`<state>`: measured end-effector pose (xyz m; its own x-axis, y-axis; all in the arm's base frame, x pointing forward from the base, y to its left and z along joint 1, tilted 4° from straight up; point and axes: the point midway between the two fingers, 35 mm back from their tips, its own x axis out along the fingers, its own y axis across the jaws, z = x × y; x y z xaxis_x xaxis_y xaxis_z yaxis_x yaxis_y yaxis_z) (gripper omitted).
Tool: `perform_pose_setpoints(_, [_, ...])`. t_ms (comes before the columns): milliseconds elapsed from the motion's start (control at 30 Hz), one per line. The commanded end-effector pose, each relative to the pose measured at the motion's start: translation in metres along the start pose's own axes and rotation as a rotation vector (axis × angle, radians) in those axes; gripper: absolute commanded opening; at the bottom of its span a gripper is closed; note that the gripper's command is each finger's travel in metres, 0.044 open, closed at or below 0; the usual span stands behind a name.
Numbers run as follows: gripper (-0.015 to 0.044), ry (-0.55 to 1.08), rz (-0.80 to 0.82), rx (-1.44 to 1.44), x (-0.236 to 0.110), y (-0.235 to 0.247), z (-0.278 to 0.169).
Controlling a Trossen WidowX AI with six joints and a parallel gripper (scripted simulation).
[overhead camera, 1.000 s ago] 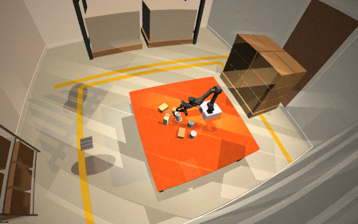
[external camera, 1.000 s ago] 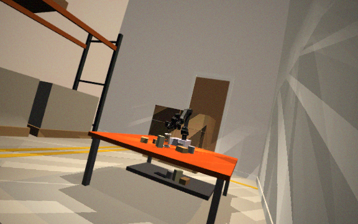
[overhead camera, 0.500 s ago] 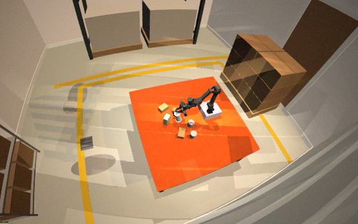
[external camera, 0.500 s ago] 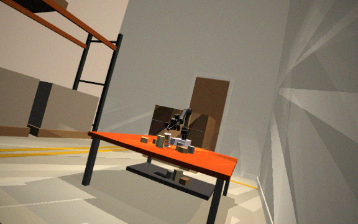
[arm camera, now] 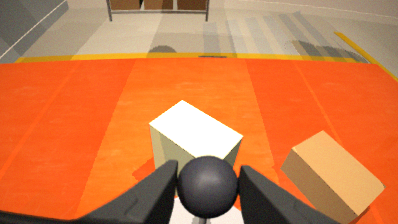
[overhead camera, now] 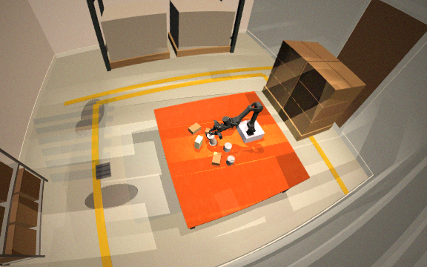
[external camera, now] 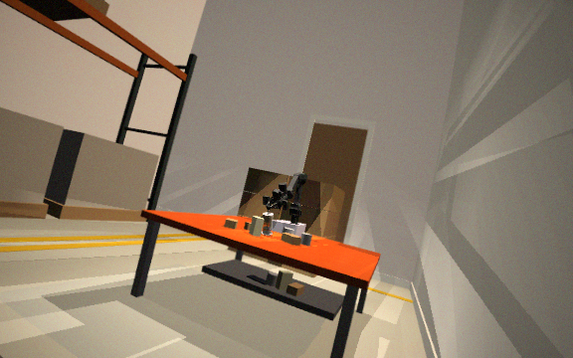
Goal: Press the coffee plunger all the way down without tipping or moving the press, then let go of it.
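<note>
Wrist view: we see our gripper [arm camera: 207, 187] clamped on the plunger knob [arm camera: 207, 186].
Cream box [arm camera: 195, 132]: at 12 o'clock, just beyond.

The arm [overhead camera: 240, 116] is dark charcoal, built of slim links with rounded joint housings, rising from a white square base block [overhead camera: 259, 134]. Its gripper [arm camera: 207, 185] has two matte dark-grey fingers, broad and tapering, with smooth faces.
</note>
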<state>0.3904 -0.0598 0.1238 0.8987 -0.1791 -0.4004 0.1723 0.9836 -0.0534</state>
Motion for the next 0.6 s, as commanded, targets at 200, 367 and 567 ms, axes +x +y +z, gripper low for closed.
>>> perform_pose_setpoints(200, [0.0116, 0.055, -0.001, -0.015, 0.0063, 0.0, -0.0166])
perform_pose_setpoints(367, [0.0116, 0.055, -0.001, -0.015, 0.0072, 0.0, -0.0159])
perform_pose_setpoints(567, [0.0116, 0.055, -0.001, -0.015, 0.0082, 0.0, -0.0151])
